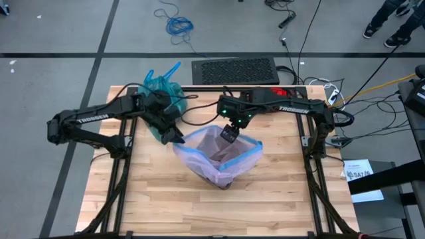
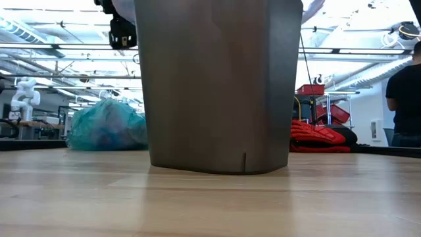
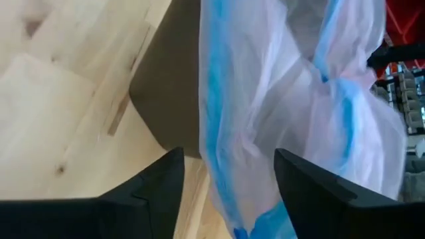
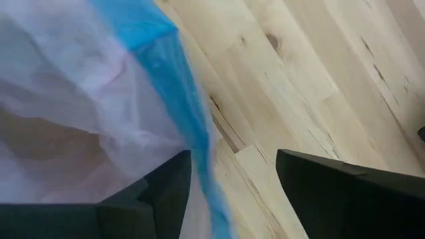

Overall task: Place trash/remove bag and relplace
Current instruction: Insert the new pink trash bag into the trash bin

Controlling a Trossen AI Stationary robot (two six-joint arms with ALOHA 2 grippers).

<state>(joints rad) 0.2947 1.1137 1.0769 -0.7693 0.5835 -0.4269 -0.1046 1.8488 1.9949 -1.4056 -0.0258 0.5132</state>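
Pale pink liner (image 1: 222, 158) with a blue rim strip is draped in and over the grey bin (image 2: 217, 85) near the middle of the wooden table (image 1: 153, 206); its mouth faces up.

Left gripper (image 1: 174, 138): at the liner's left rim. Left wrist view shows both dark fingers (image 3: 143, 196) spread wide, with the blue-edged film hanging into the gap between them. No clamp visible; whether the film touches a finger I cannot tell.

Right gripper (image 1: 230, 135): over the liner's far rim, reaching down into the mouth. Right wrist view shows its fingers (image 4: 332, 192) also spread apart, the blue strip running down beside one finger, bare wood between them. Nothing pinched.

Teal-green bag (image 1: 161, 87): on the table's far left corner, behind the left arm, close to the bin. It sits bunched and tied, handles sticking up and away from the table. Contents not resolvable.

View differences:
- High view alone gives both arms and the liner's open top, slumped and uneven around the rim.
- Low view alone shows the bin's grey wall standing upright on the table, the teal bag (image 2: 105, 126) resting on the surface to its left, red fabric (image 2: 319, 137) to its right, and a person (image 2: 406, 99) at the right edge of the room.
- Wrist views alone show the finger spread.
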